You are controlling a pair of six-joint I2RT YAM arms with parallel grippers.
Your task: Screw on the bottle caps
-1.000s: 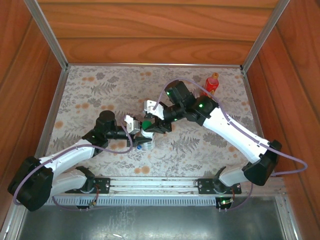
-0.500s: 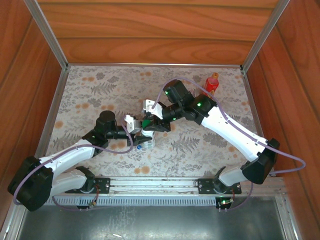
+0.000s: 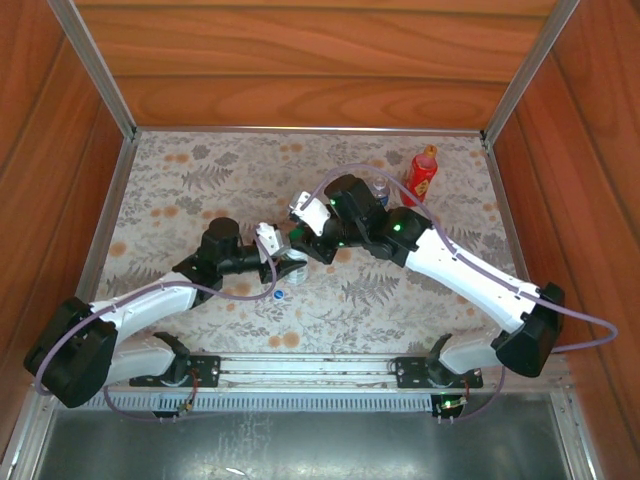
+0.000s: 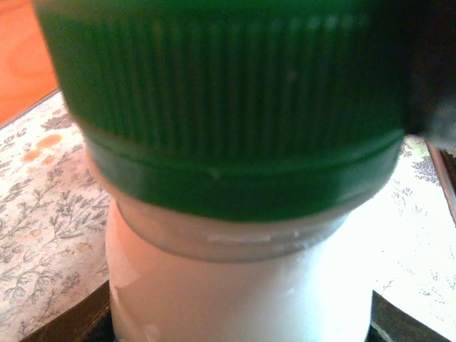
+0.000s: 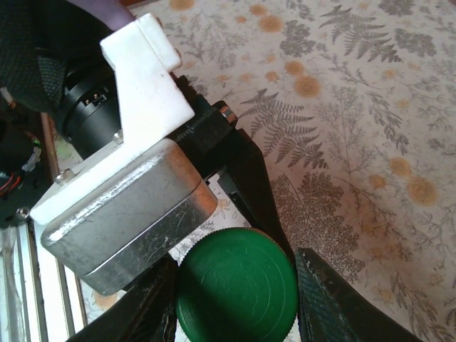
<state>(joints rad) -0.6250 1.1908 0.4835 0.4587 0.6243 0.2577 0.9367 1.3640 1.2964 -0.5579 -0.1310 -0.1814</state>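
A white bottle (image 4: 242, 285) stands upright in my left gripper (image 3: 283, 262), which is shut on its body; the dark fingers (image 4: 68, 328) just show at the lower corners of the left wrist view. A green cap (image 5: 235, 285) sits on the bottle's neck, with a white thread band visible under it (image 4: 235, 107). My right gripper (image 5: 239, 303) comes from above and is shut on the green cap, one finger on each side. A red bottle (image 3: 421, 175) with an orange cap (image 3: 430, 151) stands at the back right. A clear bottle (image 3: 380, 190) stands just left of it. A blue cap (image 3: 278, 295) lies on the mat.
The floral mat (image 3: 200, 180) is walled by wood panels with metal corner posts (image 3: 100, 75). The two grippers meet at the middle of the mat, the right arm (image 3: 450, 260) crossing over from the right. The metal rail (image 3: 320, 370) runs along the near edge.
The right gripper has narrowed onto the green cap. Both grippers and the bottle have shifted slightly back. The clear bottle now shows.
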